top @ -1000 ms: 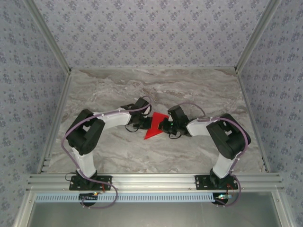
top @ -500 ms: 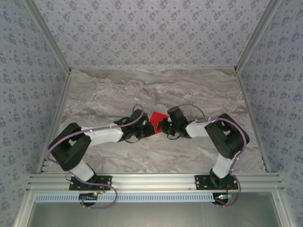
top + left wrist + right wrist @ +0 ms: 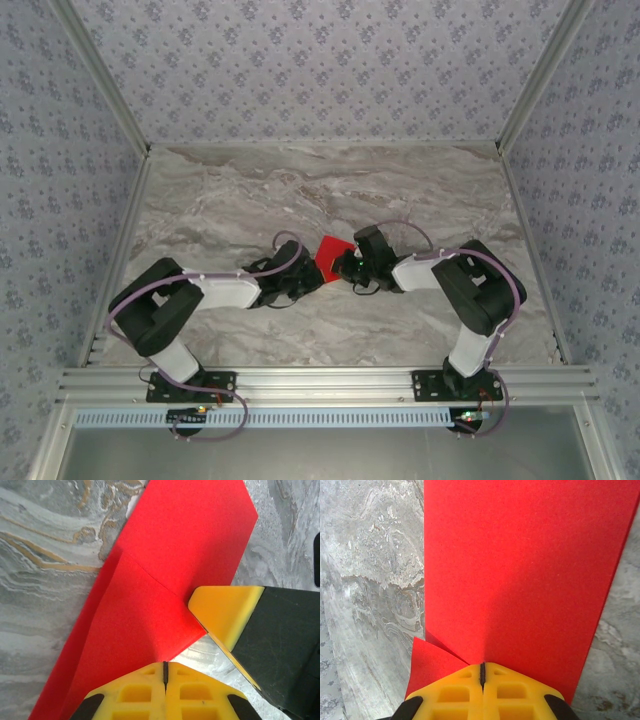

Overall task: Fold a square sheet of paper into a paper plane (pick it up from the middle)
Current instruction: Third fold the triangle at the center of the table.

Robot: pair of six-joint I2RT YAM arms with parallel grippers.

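bright red folded sheet of paper (image 3: 334, 254) lying on the table under left pincer (image 3: 164, 666) and right pincer (image 3: 482, 669), each clenched tight.

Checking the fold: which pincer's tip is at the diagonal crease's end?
The right pincer: its tip meets the crease's end on the red paper; the left pincer sits at the flap's edge.

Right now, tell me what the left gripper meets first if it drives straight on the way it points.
The folded bright red paper sheet, right at the tips of the shut left gripper. The yellow-tipped right gripper sits just right of that line; depth is unclear, so a brush is possible.
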